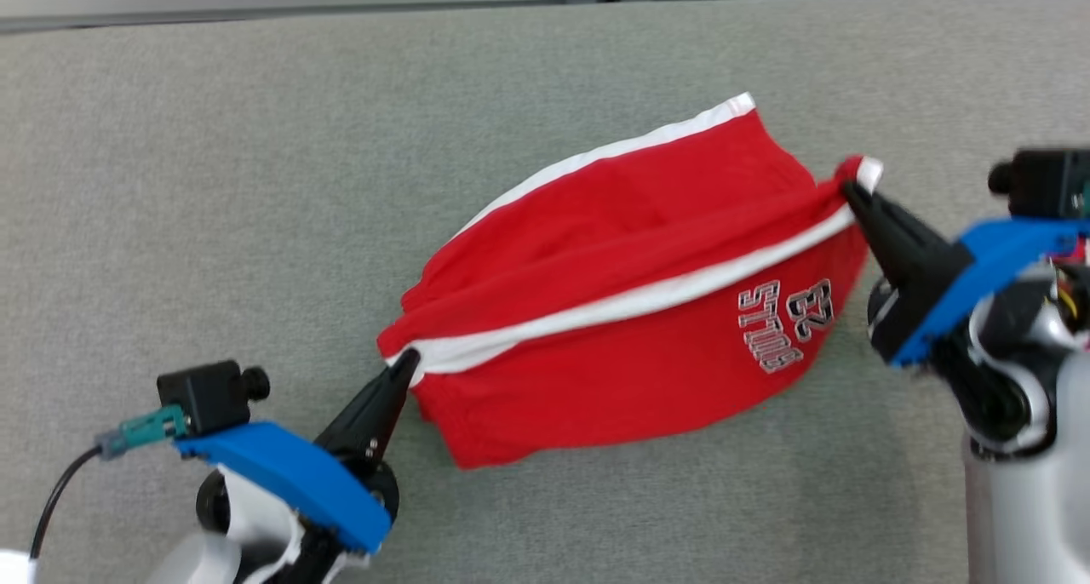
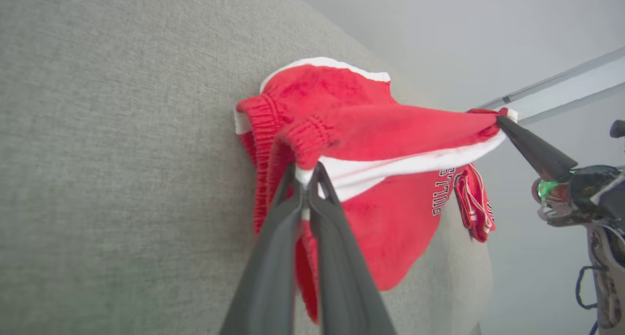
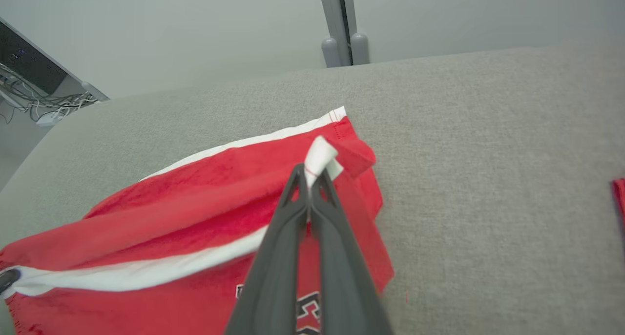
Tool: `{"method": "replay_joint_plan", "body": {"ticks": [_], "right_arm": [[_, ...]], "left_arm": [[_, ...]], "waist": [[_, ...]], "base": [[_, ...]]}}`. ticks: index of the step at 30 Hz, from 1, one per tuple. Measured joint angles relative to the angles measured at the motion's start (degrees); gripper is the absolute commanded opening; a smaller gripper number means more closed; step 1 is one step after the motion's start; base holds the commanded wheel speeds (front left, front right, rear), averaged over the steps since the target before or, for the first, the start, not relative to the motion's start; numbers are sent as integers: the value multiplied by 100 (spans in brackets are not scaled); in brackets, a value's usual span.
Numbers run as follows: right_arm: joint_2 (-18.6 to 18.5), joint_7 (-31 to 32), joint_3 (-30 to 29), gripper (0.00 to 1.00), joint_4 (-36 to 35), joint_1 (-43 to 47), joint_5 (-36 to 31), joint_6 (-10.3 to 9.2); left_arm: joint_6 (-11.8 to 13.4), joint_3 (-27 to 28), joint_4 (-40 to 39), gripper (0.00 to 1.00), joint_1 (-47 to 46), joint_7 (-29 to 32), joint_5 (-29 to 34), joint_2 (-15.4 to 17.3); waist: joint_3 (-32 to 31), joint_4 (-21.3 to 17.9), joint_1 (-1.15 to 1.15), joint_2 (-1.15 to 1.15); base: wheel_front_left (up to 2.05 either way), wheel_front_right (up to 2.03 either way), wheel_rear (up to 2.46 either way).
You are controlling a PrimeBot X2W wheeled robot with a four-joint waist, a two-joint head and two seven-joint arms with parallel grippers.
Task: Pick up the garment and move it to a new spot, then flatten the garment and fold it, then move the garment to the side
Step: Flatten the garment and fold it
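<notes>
Red garment (image 1: 630, 312), white stripes, lettered print, stretched between left gripper (image 1: 407, 361), right gripper (image 1: 850, 189); both clamp edges.

Likely a lab or test room: grey fabric-covered worktable (image 1: 255, 184); bare pale walls (image 3: 195, 32); tangled cables (image 3: 44, 103) beside dark equipment (image 3: 24, 56).

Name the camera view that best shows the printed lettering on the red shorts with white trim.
Head view: the pale printed lettering lies whole and unblocked on the red shorts with white trim, though sideways. Left wrist view catches just its edge, at a slant. In the right wrist view, the right gripper covers most of it.
</notes>
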Motion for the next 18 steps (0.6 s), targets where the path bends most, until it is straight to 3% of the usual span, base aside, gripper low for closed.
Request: {"method": "replay_joint_plan", "body": {"ticks": [8,18], "right_arm": [[5,-272,-190,0,1475,-1371,-739,0],[-35,-848,-224,0,2502,-2015,-1365,1]], "left_arm": [[-222,45,1116,0,-856,-76,-88,-528],[-448,-47,2070,0,-1640,-193,31,-929]], "waist": [[304,382,0,0],[553,577,0,0]], "base": [[0,0,0],[0,0,0]]}}
